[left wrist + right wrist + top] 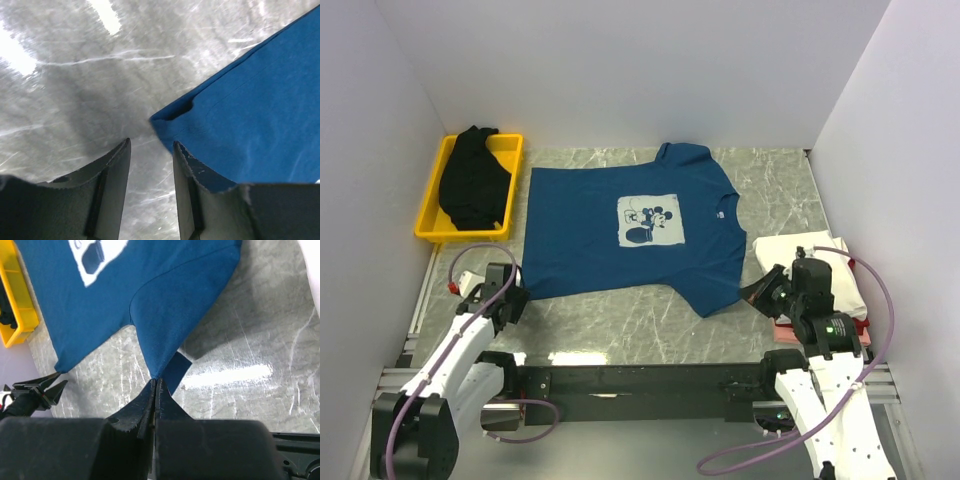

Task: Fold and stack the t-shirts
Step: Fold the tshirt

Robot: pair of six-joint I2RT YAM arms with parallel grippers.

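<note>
**Progress of work.** The marbled table (620, 320) carried three lots of garments.

1. The dark blue t-shirt (580, 230) lay flat at mid-table, face up, the pale print (650, 220) showing. No fold had been made in the body. Only the tip of the near right sleeve (165, 325) was lifted.
2. The yellow tray (460, 237) stood at the far left with a black t-shirt (473, 185) heaped in it, unfolded and draped over the far rim.
3. The folded stack (800, 250) sat at the right edge, white on top, with a red or pink edge showing beneath. How many it held could not be told.

**Grippers.** The right gripper (155, 382) had its fingers pressed together on the tip of that sleeve. The cloth ran down to a point between them, so it was judged to be pinching the sleeve end. The left gripper (150, 145) had its fingers parted and held nothing. The hem corner (165, 120) lay just ahead of the gap, and one finger stood at the cloth's edge.

**Assessment.** Part of the task was done, as the stack showed. Two shirts were left to fold and stack, and the blue one was judged to be at the first grasp.
</note>
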